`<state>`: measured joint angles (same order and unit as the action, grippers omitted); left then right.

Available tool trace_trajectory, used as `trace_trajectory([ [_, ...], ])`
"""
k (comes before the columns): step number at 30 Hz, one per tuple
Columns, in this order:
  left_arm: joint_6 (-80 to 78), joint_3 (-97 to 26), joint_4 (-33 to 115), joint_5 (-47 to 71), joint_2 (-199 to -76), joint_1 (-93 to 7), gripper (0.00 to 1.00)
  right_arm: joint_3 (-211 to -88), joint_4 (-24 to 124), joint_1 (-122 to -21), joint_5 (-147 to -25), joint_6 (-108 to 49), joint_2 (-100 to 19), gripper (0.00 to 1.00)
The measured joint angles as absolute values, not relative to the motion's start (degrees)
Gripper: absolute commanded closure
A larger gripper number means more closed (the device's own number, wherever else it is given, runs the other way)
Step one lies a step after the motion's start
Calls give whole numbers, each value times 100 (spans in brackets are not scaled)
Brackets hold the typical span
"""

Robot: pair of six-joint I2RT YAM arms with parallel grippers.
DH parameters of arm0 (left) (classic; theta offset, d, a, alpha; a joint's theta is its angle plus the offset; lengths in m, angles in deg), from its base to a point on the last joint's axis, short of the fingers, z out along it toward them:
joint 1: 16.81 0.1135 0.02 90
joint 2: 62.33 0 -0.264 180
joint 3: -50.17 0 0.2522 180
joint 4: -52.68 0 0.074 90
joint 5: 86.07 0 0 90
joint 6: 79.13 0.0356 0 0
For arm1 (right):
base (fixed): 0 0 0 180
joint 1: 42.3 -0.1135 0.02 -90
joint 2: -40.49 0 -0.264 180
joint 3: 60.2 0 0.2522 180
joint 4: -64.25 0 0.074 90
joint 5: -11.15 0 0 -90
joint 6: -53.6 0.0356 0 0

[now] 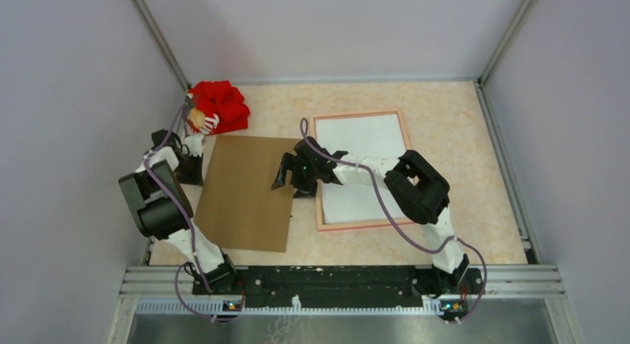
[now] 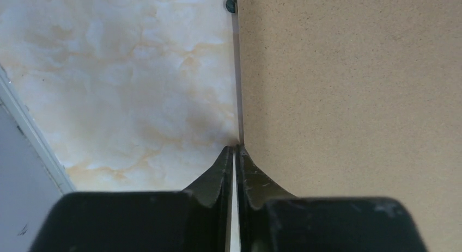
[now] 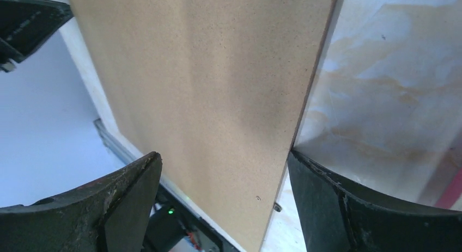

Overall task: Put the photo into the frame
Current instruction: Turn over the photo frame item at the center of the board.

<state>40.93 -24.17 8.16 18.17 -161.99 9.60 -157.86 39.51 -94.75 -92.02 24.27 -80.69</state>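
The pink frame (image 1: 360, 114) lies flat right of centre. Inside it lies the photo (image 1: 364, 140), white back up. A brown backing board (image 1: 245, 195) lies left of the frame. My left gripper (image 1: 199, 169) sits at the board's left edge. In the left wrist view its jaws (image 2: 235, 149) are pressed together beside the thin edge of the board (image 2: 348, 99). My right gripper (image 1: 290, 184) stands open at the board's right edge. In the right wrist view it (image 3: 223, 154) straddles the board (image 3: 201, 83) without gripping it.
A red cloth doll (image 1: 219, 106) lies at the back left corner, just behind the left arm. Grey walls close the table on three sides. The right arm's elbow (image 1: 420, 188) hangs over the frame's near right part. A pink rail (image 3: 452, 192) shows at the right wrist view's edge.
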Motion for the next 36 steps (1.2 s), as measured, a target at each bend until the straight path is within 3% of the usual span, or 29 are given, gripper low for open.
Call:
trace_trajectory([
  [1,4121,-2474,770,1889,-16240,969,100,-15712,4078,-9444,-9296,2516,-8063,15],
  [12,4299,-2533,722,2151,-16310,1037,100,-16029,3809,-9300,-9746,2798,-8286,23],
  [22,4473,-2548,1120,2140,-16402,1052,100,-15861,4478,-9245,-10170,3264,-8303,26],
  [31,4648,-2585,1531,1992,-16498,1061,100,-15260,6062,-9215,-10723,3915,-8146,27],
  [36,4685,-2636,1441,2169,-16533,1063,100,-15124,8215,-9271,-10985,4534,-8069,29],
])
